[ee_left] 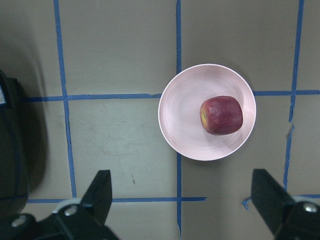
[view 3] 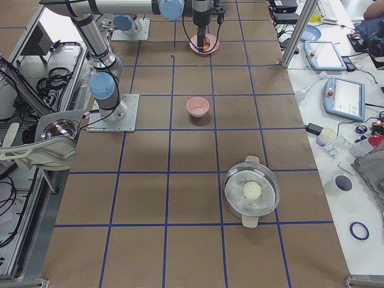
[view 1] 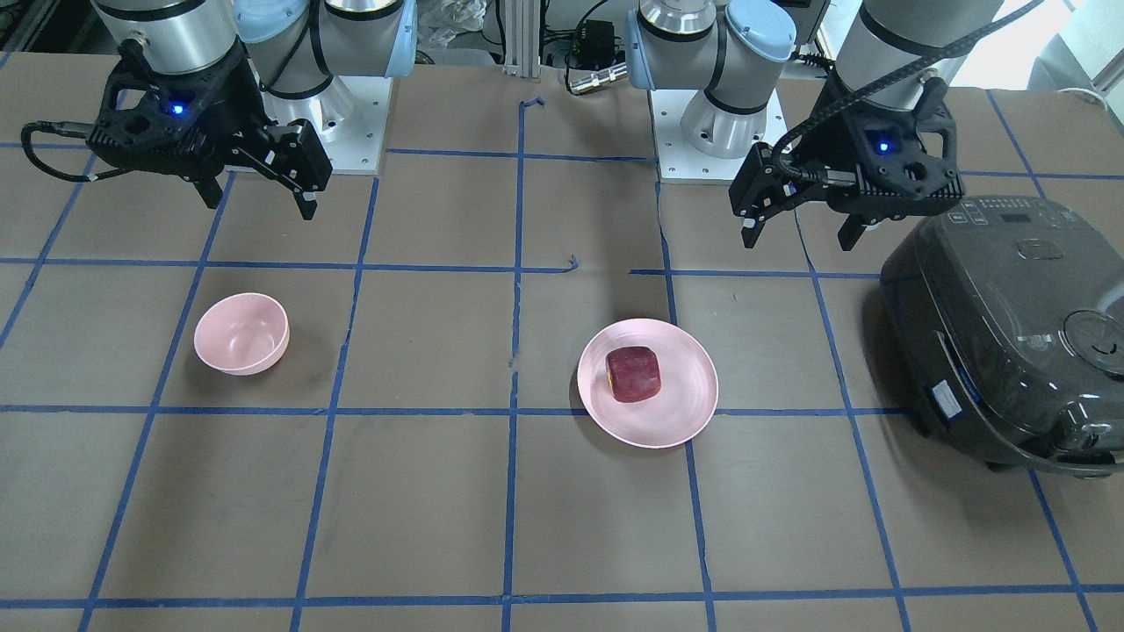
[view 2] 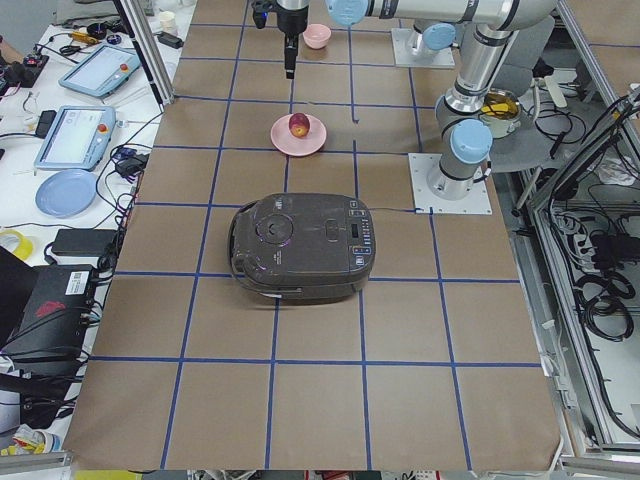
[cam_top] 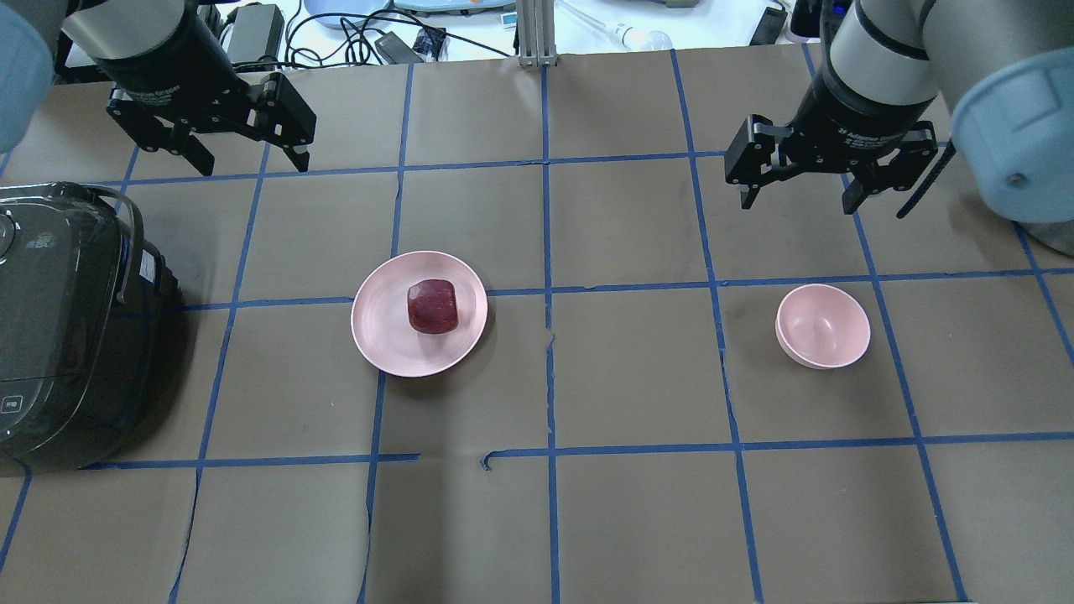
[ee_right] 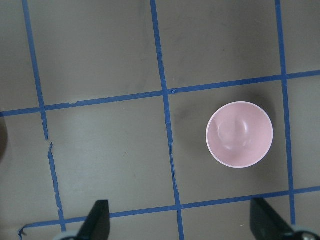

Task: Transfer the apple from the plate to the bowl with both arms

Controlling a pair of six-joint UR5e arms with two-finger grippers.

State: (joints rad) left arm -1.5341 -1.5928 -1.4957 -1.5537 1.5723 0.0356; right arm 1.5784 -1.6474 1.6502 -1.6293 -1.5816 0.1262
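Over the taped table (cam_top: 638, 377), left fingers (cam_top: 294, 148) and right fingers (cam_top: 746, 190) high, pointing down, splayed wide, empty.

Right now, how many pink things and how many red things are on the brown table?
Pink: 2, the plate and the bowl
Red: 1, the apple sitting on the plate
Total: 3

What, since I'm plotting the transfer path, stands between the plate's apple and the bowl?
Nothing visible does. Only taped table lies between the apple on the plate and the bowl; the dark cooker sits on the plate's other side.
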